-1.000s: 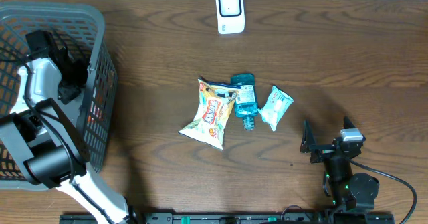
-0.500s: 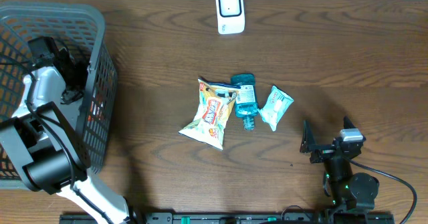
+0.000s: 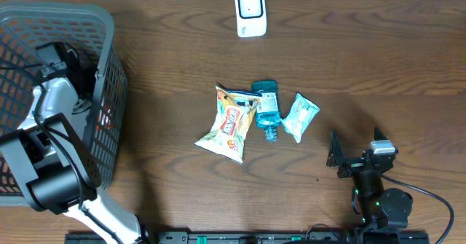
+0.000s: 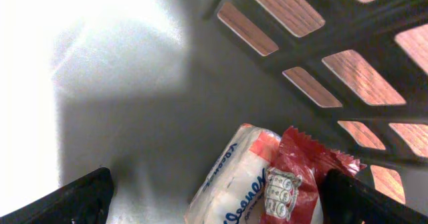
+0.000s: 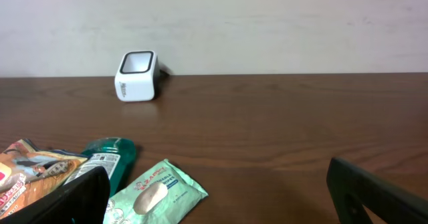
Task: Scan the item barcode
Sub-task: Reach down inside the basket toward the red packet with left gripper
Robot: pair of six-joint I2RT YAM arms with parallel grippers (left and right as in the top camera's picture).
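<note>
Inside the basket (image 3: 115,84), left tool (image 4: 231,200) gaping over red packet (image 4: 301,177), right tool (image 5: 217,196) gaping too.

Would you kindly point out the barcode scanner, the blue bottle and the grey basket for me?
barcode scanner (image 3: 250,12): overhead view, middle of its white front.
blue bottle (image 3: 266,107): overhead view, on its label.
grey basket (image 3: 73,12): overhead view, on its far rim.

basket (image 3: 113,76) grey lattice | scanner (image 3: 250,12) white | bottle (image 3: 266,107) teal | wipes pack (image 3: 299,116) mint green | table (image 3: 378,54) dark woodgrain
</note>
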